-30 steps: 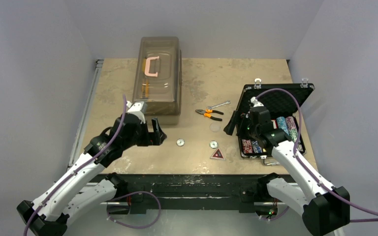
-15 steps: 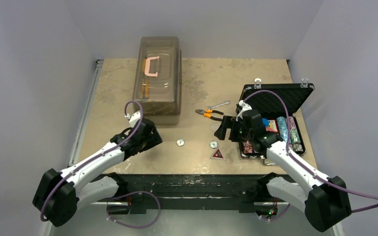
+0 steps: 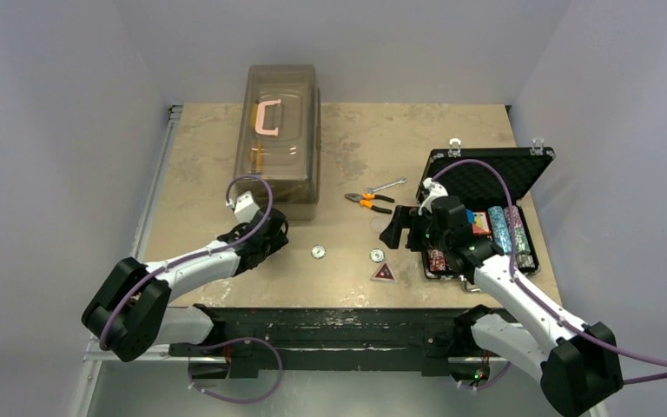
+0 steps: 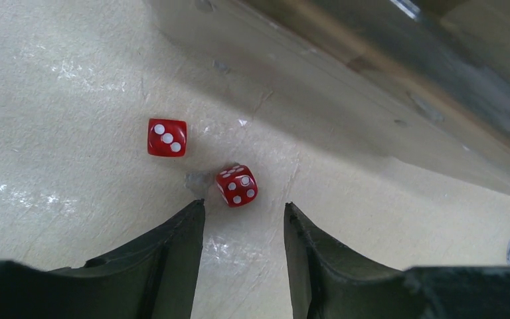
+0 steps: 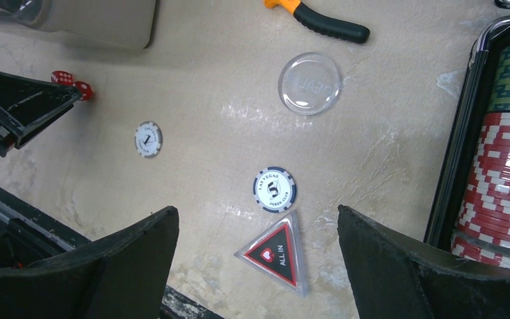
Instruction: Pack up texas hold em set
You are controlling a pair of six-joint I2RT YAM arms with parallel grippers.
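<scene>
Two small red dice [image 4: 167, 137] [image 4: 237, 185] lie on the table by the brown box's front wall. My left gripper [image 4: 244, 206] is low over the table, open with a narrow gap. The nearer die sits just past its tips, untouched. The black case [image 3: 486, 174] stands open at the right with rows of poker chips [image 3: 504, 228] inside. My right gripper [image 5: 256, 209] hangs wide open and empty above the red triangle token [image 5: 277, 255] and a round "5" button [image 5: 274, 189]. Another round button [image 5: 148, 139] and a clear round disc [image 5: 309, 84] lie further off.
The large translucent brown box [image 3: 280, 143] with its pink handle stands at the back left, right beside my left gripper [image 3: 274, 228]. Orange-handled pliers [image 3: 369, 201] and a wrench [image 3: 389, 185] lie mid-table. The table's near edge runs just below the triangle token [image 3: 384, 273].
My left arm has dropped low toward the dice by the brown box, and its jaws have narrowed. My right gripper has moved only slightly left, above the tokens.
</scene>
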